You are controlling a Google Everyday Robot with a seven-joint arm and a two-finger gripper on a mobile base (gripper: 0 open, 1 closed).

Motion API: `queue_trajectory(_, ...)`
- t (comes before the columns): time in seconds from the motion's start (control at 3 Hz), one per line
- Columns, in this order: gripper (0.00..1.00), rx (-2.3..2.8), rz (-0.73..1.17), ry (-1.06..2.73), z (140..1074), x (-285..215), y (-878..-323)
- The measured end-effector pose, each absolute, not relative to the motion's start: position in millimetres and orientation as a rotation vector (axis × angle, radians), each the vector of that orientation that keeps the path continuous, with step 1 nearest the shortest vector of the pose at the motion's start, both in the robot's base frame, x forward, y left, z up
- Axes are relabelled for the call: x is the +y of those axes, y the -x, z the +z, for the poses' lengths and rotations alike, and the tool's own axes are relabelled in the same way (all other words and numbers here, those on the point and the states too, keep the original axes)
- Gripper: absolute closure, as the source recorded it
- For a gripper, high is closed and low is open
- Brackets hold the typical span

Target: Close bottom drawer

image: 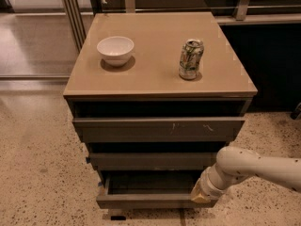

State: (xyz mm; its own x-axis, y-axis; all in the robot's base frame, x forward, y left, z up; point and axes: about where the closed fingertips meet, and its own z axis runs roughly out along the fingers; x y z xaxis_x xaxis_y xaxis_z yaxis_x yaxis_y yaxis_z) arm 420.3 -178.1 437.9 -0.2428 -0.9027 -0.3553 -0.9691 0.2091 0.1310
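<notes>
Grey bottom drawer (146, 201) open, hand (200, 196) at front

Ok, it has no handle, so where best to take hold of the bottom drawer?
On the bottom drawer, press the plain flat front square from the front: it stands pulled out with no handle. The claw sits at its right end.
</notes>
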Motion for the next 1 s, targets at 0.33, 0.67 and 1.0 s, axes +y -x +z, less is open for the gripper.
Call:
queue_trajectory(0.33,1.0,2.286,0.516,1.794,425.0,-175.7,-414.1)
queue_trajectory(0.67,1.0,2.284,0.451,1.834,408.5,-177.6,-414.0)
queue_trajectory(1.0,1.0,2.248,0.346,1.865,363.2,-187.5,-426.8)
